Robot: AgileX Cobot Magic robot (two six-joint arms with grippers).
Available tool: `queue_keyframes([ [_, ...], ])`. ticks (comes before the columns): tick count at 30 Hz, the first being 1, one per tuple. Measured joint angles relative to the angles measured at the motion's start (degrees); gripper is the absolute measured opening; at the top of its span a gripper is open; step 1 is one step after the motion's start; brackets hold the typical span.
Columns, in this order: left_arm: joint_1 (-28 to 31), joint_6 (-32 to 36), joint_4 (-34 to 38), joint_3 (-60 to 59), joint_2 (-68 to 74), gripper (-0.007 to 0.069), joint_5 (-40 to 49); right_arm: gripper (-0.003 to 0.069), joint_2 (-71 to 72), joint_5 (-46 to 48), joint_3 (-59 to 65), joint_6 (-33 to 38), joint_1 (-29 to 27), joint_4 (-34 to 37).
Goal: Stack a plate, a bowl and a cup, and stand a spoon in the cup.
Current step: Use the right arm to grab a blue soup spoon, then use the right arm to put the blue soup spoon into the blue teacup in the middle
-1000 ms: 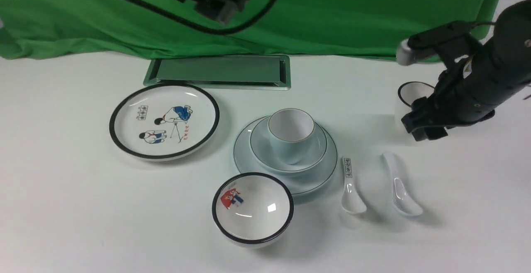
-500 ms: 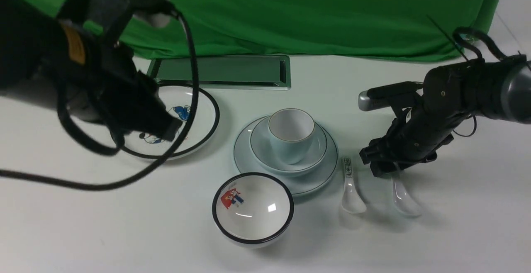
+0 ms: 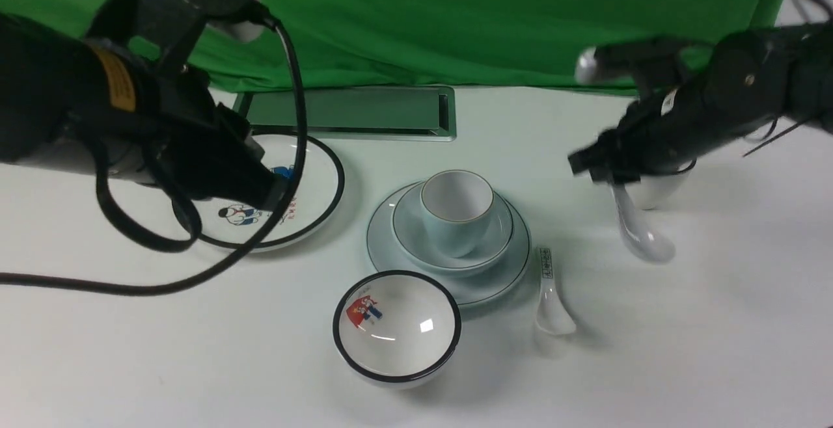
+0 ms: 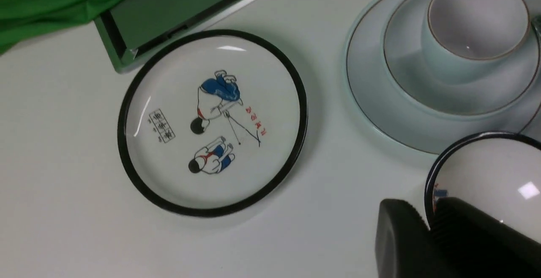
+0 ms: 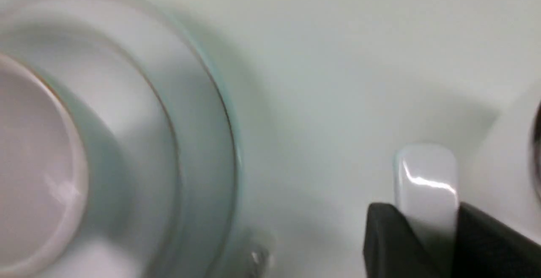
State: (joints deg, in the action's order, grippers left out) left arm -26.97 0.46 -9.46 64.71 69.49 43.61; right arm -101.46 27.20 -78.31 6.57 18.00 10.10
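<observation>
Pincer, right [image 5: 431, 231]: closed on the handle of the plain white spoon [image 3: 631, 216], one jaw on either side; the spoon hangs off the counter [image 3: 729, 298], bowl end down, to the right of the stack. Pincer, left [image 3: 276, 187]: off to the left, near the cartoon plate [image 3: 328, 210]; spacing of its jaws cannot be told from the views, and nothing is seen in its grip.

Stack status: pale plate [image 3: 517, 265] on the counter; pale bowl [image 3: 407, 220] on that plate; pale cup [image 4: 477, 18] upright in the bowl, mouth up, nothing visible in it. Three of the four items therefore placed, by my reading, and the set looks stable.

Remaining: the spoon only. Judged stage: spoon picked up, transfer to the cup still to do. Next move should carry it leftward over the cup mouth, then lower it bowl end first and release. Risk noted: a low approach could catch the cup rim and tip it within the bowl.

Not needed for the task: labelled spoon [image 3: 552, 314], just beside the plate; black-rimmed bowl [image 3: 403, 347], close by the stack; cartoon plate; tapered cup [image 3: 654, 190], behind the held spoon and partly hidden.
</observation>
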Motion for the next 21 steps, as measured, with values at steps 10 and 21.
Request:
queue_keyframes([
  [10,0.0,-0.1,-0.1,0.0,0.0,0.0062,-2.4,0.0176,1.9,-30.4,-0.5,3.2,11.7,4.3],
  [21,0.0,-0.5,-0.3,0.0,0.0,0.0062,-2.4,0.0176,-8.3,-41.6,-0.1,5.3,16.5,4.4],
])
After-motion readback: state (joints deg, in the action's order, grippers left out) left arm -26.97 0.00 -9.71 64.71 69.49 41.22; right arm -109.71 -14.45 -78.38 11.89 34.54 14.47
